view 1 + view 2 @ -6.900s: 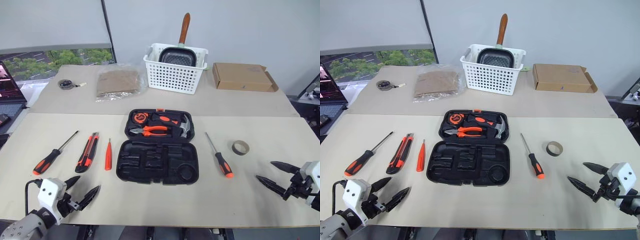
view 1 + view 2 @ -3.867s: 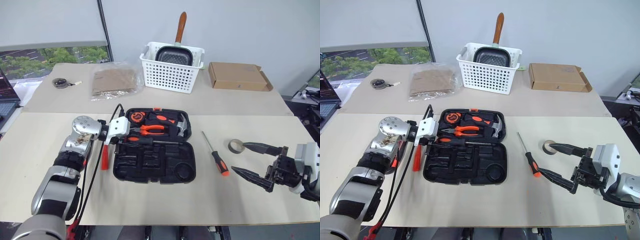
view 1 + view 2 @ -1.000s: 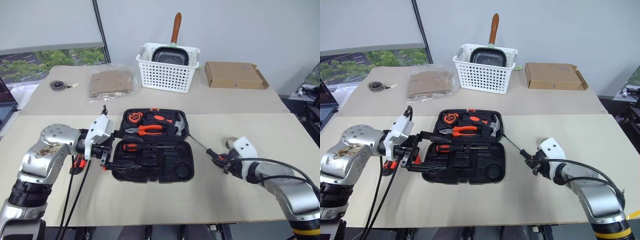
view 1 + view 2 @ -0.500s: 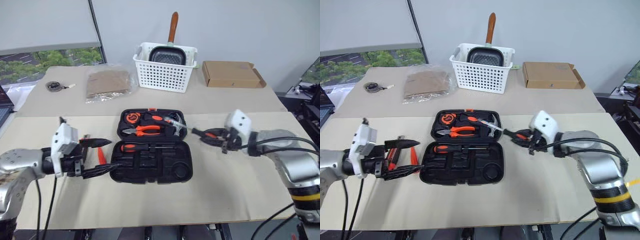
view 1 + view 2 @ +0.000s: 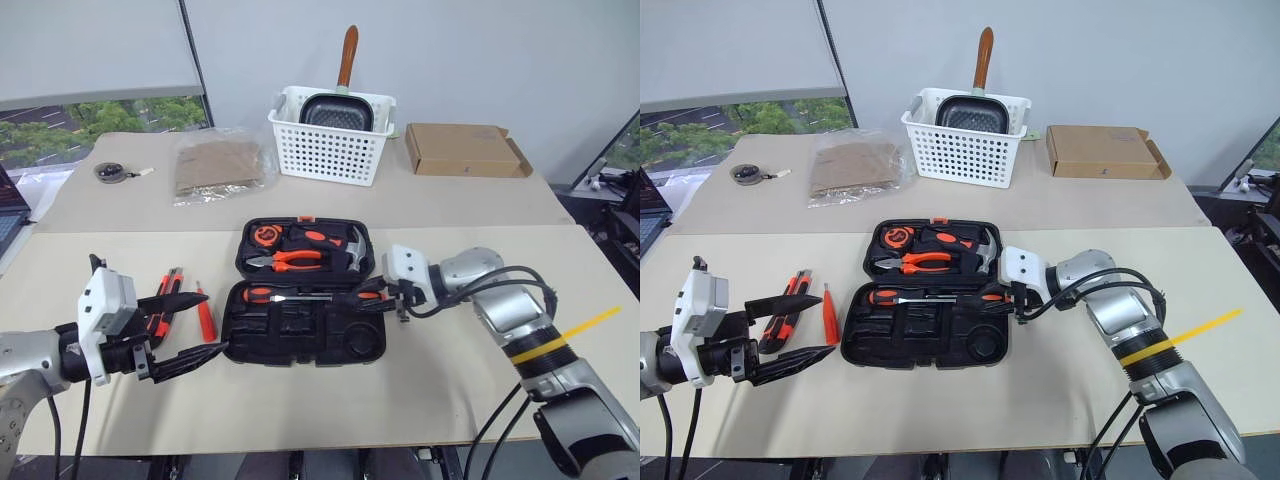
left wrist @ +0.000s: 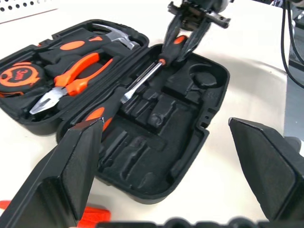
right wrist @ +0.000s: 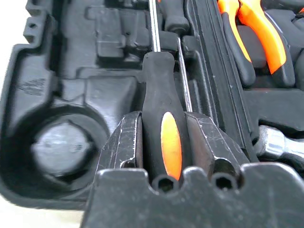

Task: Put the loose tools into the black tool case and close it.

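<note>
The step in hand was the seating of the second long screwdriver [image 7: 164,109] in the black tool case [image 5: 305,335]. The right gripper [image 7: 164,137] was clamped on that screwdriver's orange-and-black handle, one finger on each side, and held it low over the lower tray of the open case. The first long screwdriver [image 5: 285,295] already lay in the tray near the hinge.

The held screwdriver's long axis ran roughly parallel to the hinge line and close to level. Its handle was toward the case's right end and its shaft pointed toward the left end, alongside the seated screwdriver's shaft. Whether the shaft already touched the moulding could not be told from the wrist view.

The next move, as judged, called for lowering the handle into its moulded slot with the shaft kept in line with the slot, and then releasing it. A slight skew would probably leave the handle riding on the ridges and block the lid later.

The left gripper [image 5: 180,330] hung with its fingers spread wide and empty, in front of the case's left side. The utility knife [image 5: 165,305] and the small orange screwdriver [image 5: 203,315] lay on the table [image 5: 400,400] left of the case, just beyond that gripper, not yet stowed.
</note>
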You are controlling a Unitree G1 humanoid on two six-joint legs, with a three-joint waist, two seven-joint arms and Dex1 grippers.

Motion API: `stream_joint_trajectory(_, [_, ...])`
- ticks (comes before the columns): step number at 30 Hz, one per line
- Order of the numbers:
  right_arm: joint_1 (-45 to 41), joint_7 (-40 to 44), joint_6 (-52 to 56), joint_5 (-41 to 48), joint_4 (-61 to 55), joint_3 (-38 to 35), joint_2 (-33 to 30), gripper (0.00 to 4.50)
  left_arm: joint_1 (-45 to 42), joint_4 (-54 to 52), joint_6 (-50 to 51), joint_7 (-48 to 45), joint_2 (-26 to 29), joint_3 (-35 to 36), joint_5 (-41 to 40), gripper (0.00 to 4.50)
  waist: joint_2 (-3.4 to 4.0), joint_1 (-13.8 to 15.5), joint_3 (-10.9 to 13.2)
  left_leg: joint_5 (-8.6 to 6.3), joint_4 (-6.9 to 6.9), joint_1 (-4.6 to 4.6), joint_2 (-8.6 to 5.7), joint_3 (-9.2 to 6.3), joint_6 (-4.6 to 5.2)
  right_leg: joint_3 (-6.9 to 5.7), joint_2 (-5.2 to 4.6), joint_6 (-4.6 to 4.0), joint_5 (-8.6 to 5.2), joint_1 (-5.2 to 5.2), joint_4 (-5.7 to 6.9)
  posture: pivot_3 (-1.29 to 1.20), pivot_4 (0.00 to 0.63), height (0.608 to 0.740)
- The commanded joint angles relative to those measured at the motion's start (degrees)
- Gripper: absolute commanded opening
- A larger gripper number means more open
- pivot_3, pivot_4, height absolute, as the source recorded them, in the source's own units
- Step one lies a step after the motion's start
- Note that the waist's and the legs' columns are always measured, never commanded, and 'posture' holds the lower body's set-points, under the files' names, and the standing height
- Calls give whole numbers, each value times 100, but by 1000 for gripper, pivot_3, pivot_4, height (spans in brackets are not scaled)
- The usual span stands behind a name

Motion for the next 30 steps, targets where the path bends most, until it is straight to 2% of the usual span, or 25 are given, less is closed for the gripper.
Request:
stream_joint_trajectory(1, [-179, 135, -195, -16, 5, -34, 122, 2191, 21, -177, -21, 81, 34, 186, -161, 4500, 0, 1, 0, 1, -1, 1, 1, 0, -1, -1, 1, -1, -1, 0, 0, 0, 150, 700])
stream_joint_trajectory(7, [-148, 188, -193, -16, -36, -124, 222, 4256, -18, -82, -105, 88, 79, 119, -117, 4500, 0, 4, 0, 1, -1, 2, 1, 0, -4, 0, 1, 0, -2, 1, 1, 0, 150, 700])
stream_joint_trajectory(8, [-146, 155, -164, 18, -54, -180, 236, 4457, -35, -62, -116, 85, 84, 106, -109, 4500, 0, 3, 0, 1, -1, 3, 1, 0, -5, 0, 1, 0, -1, 1, 1, 0, 150, 700])
stream_joint_trajectory(12, [-186, -119, 65, 251, -154, -492, 386, 4457, -127, 11, -153, 63, 93, 33, -90, 4500, 1, 5, 0, 3, -2, 4, 2, 0, -9, -1, 2, -1, -1, -1, 3, 0, 150, 700])
stream_joint_trajectory(15, [-148, -295, 135, 450, -251, -658, 632, 3739, -201, 68, -170, 42, 95, -34, -62, 4500, 1, 2, 0, 4, -4, 4, 4, 0, -11, -1, 4, -2, -1, -1, 4, 0, 150, 700])
stream_joint_trajectory(17, [-31, -279, 105, 506, -288, -641, 747, 2920, -252, 133, -193, 10, 103, -82, -28, 4500, 2, -3, 1, 4, -5, 4, 4, 0, -12, 0, 4, -2, 0, -1, 4, 0, 150, 700])
stream_joint_trajectory(20, [86, -303, -2, 524, -214, -614, 922, 2026, -303, 209, -221, -46, 118, -125, 8, 4500, 1, -4, 0, 4, -7, 5, 3, 0, -12, -1, 6, -3, 0, -1, 3, 0, 150, 700])
stream_joint_trajectory(25, [136, -343, -284, 319, 125, -519, 1069, 213, -356, 302, -265, -109, 144, -153, 38, 4500, 3, -5, 2, 4, -7, 7, 1, 0, -12, -1, 8, -4, -1, 0, 2, 0, 150, 700])
stream_joint_trajectory(26, [156, -343, -369, 196, 213, -437, 1050, 15, -351, 305, -273, -112, 147, -156, 45, 4500, 3, -5, 2, 4, -7, 7, 1, 0, -12, -1, 8, -4, -1, 0, 2, 0, 150, 700])
stream_joint_trajectory(30, [228, -338, -439, -407, 433, -3, 876, 15, -289, 315, -298, -120, 151, -127, 79, 4500, 3, -5, 2, 4, -8, 9, 1, 0, -14, -1, 7, -4, -1, 0, 3, 0, 150, 700])
